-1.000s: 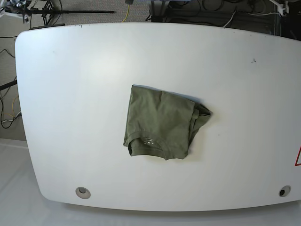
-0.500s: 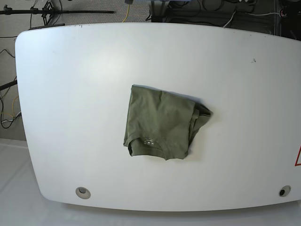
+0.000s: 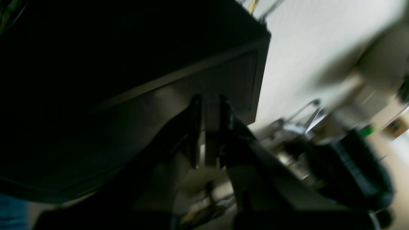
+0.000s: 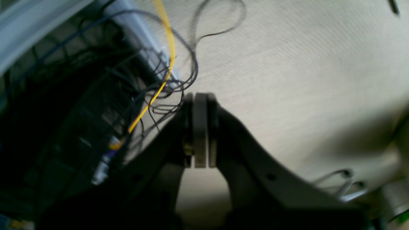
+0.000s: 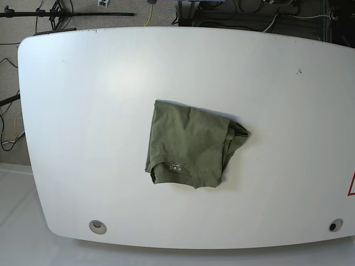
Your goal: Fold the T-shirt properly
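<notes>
Lab: white table (image 5: 83, 111) (cables (image 5: 255, 14) behind).

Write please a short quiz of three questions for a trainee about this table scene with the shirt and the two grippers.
1. True or false: the T-shirt lies spread out flat with both sleeves open.
2. Which gripper touches the T-shirt? A) left gripper B) right gripper C) neither
3. Fill in: the jaws of both grippers are ____.

Key
1. False: it lies folded into a compact bundle on the white table, one part sticking out on the base view's right side.
2. C: both wrist views show the grippers away from the cloth.
3. shut
</notes>
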Motion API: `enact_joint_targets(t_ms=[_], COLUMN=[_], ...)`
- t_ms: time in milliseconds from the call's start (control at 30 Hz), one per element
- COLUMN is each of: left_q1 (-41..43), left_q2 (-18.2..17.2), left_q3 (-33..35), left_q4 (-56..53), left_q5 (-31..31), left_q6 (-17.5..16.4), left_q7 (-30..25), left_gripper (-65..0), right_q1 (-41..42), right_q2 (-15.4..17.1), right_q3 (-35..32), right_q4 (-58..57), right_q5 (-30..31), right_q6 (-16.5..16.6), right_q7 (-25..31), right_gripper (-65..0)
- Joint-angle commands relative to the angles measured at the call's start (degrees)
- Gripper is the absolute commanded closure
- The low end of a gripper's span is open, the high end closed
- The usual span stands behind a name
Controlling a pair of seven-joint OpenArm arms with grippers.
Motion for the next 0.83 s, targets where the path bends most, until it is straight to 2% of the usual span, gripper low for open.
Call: enact_joint_targets(t_ms=[0,133,400,633,800], left_q1=[-0.76,-1.02,-4.89,-7.53,-8.50], left_q2=[0.43,0.78,4.47,7.90,9.66], left_q3=[2.31,6.36,11.10,13.83,15.94], left_q4=[0.09,0.61,0.00,-0.09,-3.69], left_q5=[-0.16,-0.24,-0.16,-0.07,-0.16], left_q6=[3.14,9.12,16.42,20.38,21.08], left_q7=[-0.55,-0.73,-1.87,-1.69,-1.69], left_gripper=[0.0,0.0,0.0,0.0,0.0], right_q1=[0.18,0.36,3.35,4.84,4.93], right_q2=[-0.86,-2.45,-5.43,-6.93,-7.10], right_q3=[-0.13,-0.13,-0.13,-0.13,-0.13], right_q4=[-0.11,-0.11,-0.55,-0.46,-0.46], right_q5=[-1.93,-5.09,-9.49,-11.68,-11.86], right_q6=[-0.25,-0.25,-0.25,-0.25,-0.25], right_q7=[3.04,6.30,5.77,3.66,3.66], right_gripper=[0.0,0.0,0.0,0.0,0.0])
